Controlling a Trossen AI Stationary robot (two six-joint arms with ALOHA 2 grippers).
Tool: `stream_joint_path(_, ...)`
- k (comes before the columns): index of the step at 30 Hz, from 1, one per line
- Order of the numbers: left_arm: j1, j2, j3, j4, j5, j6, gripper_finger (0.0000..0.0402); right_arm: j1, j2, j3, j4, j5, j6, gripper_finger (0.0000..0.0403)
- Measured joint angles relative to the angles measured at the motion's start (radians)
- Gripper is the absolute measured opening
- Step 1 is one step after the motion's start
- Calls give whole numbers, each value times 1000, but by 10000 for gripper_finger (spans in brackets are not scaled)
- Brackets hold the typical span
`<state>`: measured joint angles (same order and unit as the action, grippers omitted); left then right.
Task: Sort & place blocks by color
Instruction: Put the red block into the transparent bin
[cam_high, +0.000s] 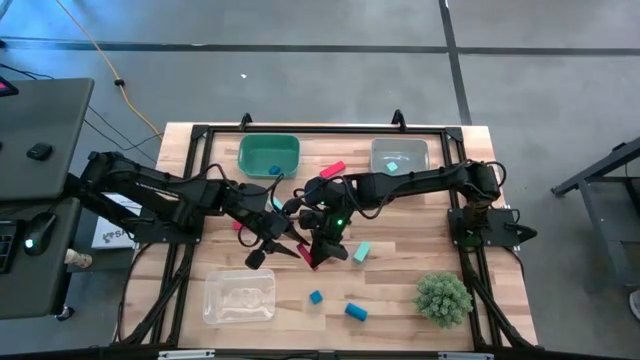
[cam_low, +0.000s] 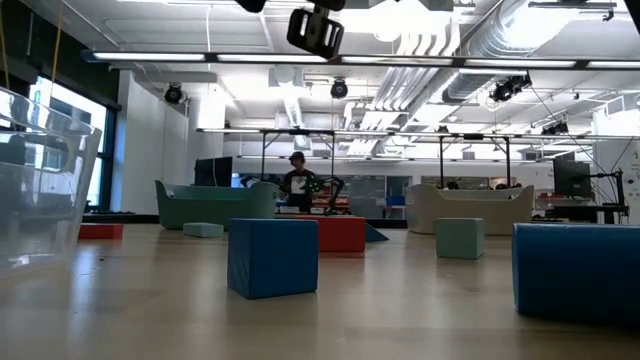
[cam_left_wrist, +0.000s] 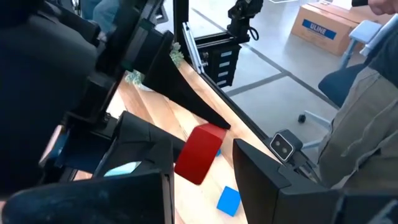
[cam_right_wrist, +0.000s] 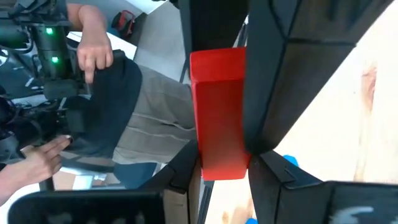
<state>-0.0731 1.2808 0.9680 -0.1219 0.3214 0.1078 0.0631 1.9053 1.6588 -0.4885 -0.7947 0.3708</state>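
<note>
A wooden table (cam_high: 400, 300) is seen from straight above, with two dark robot arms meeting near its middle.

Nearest the front edge lie a clear plastic bin (cam_high: 240, 297) at the left, two blue blocks (cam_high: 316, 296) (cam_high: 356, 311) side by side in the middle, and a spiky green plant-like ball (cam_high: 443, 297) at the right. Level with the tabletop, one blue cube (cam_low: 272, 256) stands in the foreground, with a second blue block (cam_low: 577, 270) at the right edge.

Just behind these, a light teal block (cam_high: 361, 252) lies on the wood, close beside the right gripper (cam_high: 318, 252). That gripper holds a red bar (cam_right_wrist: 217, 112) clamped between its two dark fingers (cam_right_wrist: 273, 74) (its wrist camera shows the bar pressed against one finger, standing out beyond both). The bar is raised off the table.

The left gripper (cam_high: 268, 243) sits immediately to the left of the right one, nearly touching it. Its fingers (cam_left_wrist: 273, 180) are spread apart, and the same red bar (cam_left_wrist: 199, 153) appears in the gap ahead of them, not touching either; a small blue block (cam_left_wrist: 229, 200) lies on the wood below.

Farther back, another red block (cam_high: 332, 169) lies between a green bin (cam_high: 268, 154) and a clear bin (cam_high: 400, 155) that holds a teal block (cam_high: 393, 167).

Beyond the table, a person's hands (cam_right_wrist: 93, 46) rest near a dark sleeve.
</note>
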Motion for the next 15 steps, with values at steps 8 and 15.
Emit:
stream_joint_path(8, 0, 6, 0, 0, 10, 0, 90, -7, 0, 0, 0, 1, -9, 79)
stream_joint_path(15, 2, 13, 0, 3, 24, 1, 90, -17, 0, 0, 0, -1, -11, 79)
